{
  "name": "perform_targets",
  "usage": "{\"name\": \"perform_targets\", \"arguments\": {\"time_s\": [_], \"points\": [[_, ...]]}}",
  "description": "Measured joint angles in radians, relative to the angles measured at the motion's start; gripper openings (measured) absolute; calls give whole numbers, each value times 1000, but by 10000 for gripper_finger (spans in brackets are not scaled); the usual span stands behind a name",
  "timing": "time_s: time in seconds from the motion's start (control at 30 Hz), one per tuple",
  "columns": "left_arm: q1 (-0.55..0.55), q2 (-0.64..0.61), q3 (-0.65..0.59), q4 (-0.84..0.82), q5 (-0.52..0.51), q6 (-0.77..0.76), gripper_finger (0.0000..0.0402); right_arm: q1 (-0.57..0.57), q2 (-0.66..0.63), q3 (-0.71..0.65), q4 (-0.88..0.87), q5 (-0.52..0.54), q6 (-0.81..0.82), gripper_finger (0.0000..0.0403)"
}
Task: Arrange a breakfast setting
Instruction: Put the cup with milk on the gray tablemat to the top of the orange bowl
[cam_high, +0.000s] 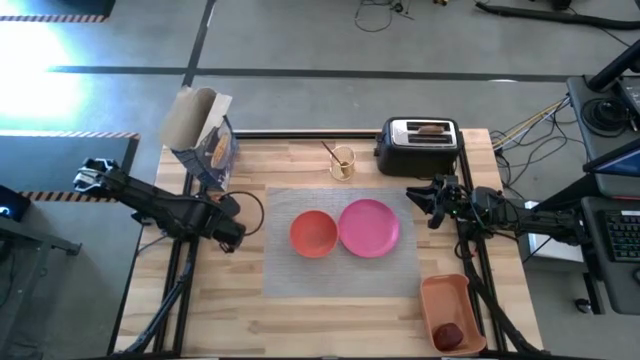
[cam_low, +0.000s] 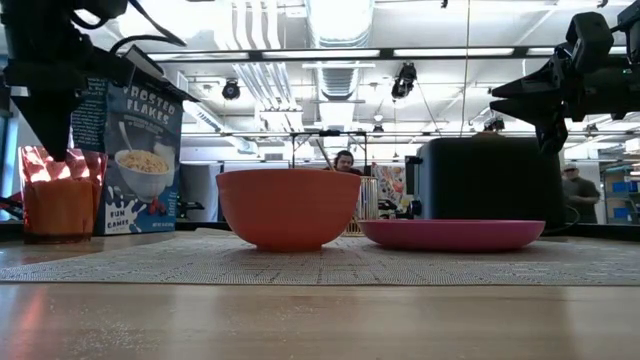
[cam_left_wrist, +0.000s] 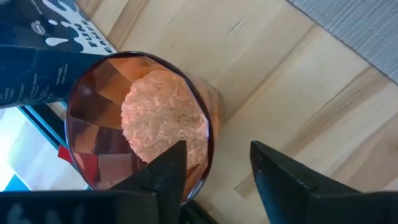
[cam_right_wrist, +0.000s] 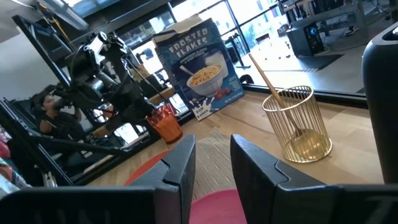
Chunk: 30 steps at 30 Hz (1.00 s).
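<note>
The small orange cup (cam_left_wrist: 140, 118), holding cereal, stands on the wood beside the cereal box (cam_high: 205, 140). My left gripper (cam_left_wrist: 214, 171) is open right above the cup's rim, with one finger over the inside and one outside. The orange-red bowl (cam_high: 313, 233) and the pink plate (cam_high: 369, 227) sit side by side on the grey mat (cam_high: 290, 275). The gold spoon (cam_right_wrist: 267, 74) stands in a wire holder (cam_high: 342, 160). The toast (cam_high: 432, 129) sticks out of the toaster (cam_high: 418, 148). The dark red fruit (cam_high: 450, 333) lies in the orange tray (cam_high: 452, 305). My right gripper (cam_high: 415, 200) is open and empty, in the air between the plate and the toaster.
The cereal box stands open at the far left, close behind the cup. The toaster stands at the far right and the tray at the near right corner. Bare wood lies along the near edge, in front of the mat. A person shows in the room beyond the table.
</note>
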Motion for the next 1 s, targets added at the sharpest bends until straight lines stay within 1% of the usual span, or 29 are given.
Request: {"name": "perform_targets", "arguments": {"time_s": [0.17, 0.33, 0.53, 0.77, 0.83, 1.0], "points": [[24, 0, -16, 5, -8, 16, 108, 0, 0, 0, 0, 0, 0, 91], [52, 0, -47, 8, -8, 24, 82, 0, 0, 0, 0, 0, 0, 91], [65, 0, -47, 7, -8, 24, 77, 0, 0, 0, 0, 0, 0, 91], [65, 3, 11, 18, -8, 49, 72, 0, 0, 0, 0, 0, 0, 91], [65, 5, 31, 21, -8, 65, 60, 0, 0, 0, 0, 0, 0, 91], [65, 5, 51, 25, -8, 93, 8, 0, 0, 0, 0, 0, 0, 91]]}}
